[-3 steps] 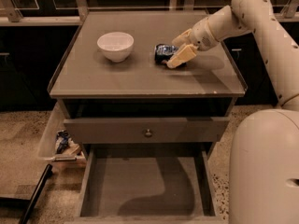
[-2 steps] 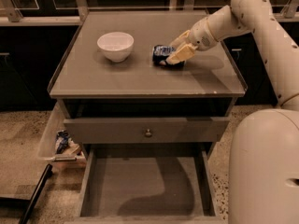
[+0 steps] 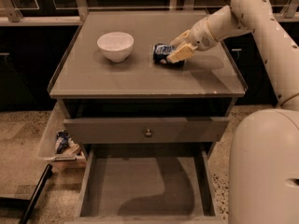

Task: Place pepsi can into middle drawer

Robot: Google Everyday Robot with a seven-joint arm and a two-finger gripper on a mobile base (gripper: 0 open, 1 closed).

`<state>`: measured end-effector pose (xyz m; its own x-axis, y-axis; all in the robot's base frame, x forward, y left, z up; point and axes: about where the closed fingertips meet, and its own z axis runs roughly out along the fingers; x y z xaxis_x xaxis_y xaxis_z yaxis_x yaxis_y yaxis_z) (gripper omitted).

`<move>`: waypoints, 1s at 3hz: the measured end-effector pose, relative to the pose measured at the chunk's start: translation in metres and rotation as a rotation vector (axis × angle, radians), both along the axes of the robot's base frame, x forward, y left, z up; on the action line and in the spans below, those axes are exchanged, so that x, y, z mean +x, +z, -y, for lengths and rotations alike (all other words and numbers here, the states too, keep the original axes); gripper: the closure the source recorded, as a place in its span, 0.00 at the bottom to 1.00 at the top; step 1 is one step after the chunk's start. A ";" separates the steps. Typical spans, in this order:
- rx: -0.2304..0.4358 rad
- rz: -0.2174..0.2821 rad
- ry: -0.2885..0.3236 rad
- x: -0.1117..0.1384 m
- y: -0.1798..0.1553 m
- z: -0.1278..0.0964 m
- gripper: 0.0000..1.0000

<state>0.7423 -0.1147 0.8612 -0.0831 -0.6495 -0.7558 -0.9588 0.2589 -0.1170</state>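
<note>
Pepsi can [image 3: 161, 53] lying on its side on the tabletop [image 3: 140, 80], towards the far right, just right of the white bowl [image 3: 115, 45] and apart from it. The pincer [image 3: 172, 50] reaches in from the right on the pale arm [image 3: 224, 24], low over the can's right end, with its two fingers [image 3: 180, 54] closed on it, one to the near side and one to the far side of the can. Below, the middle drawer [image 3: 117, 181] stands pulled out towards the viewer, its flat floor exposed, under a closed drawer front [image 3: 103, 129] bearing a small round knob [image 3: 148, 133]. Handling: a small can of this kind is probably light, with thin walls that yield and a smooth skin that slips; lying on its side, it will roll if nudged from one side only. The better hold is across the cylindrical body near mid-length, both fingers closing squarely on opposite sides with moderate force, since a hard squeeze could crush the wall and an off-centre grip near the rim could let the can pivot or squirt out. Lift clear of the bowl before carrying it towards the drawer.
</note>
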 end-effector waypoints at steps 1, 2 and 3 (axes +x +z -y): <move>0.008 -0.006 -0.008 0.000 -0.003 0.000 1.00; 0.033 0.000 -0.008 -0.007 -0.003 -0.001 1.00; 0.048 0.031 0.009 -0.023 0.007 -0.002 1.00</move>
<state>0.7193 -0.1127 0.8686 -0.0534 -0.6131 -0.7882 -0.9571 0.2564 -0.1347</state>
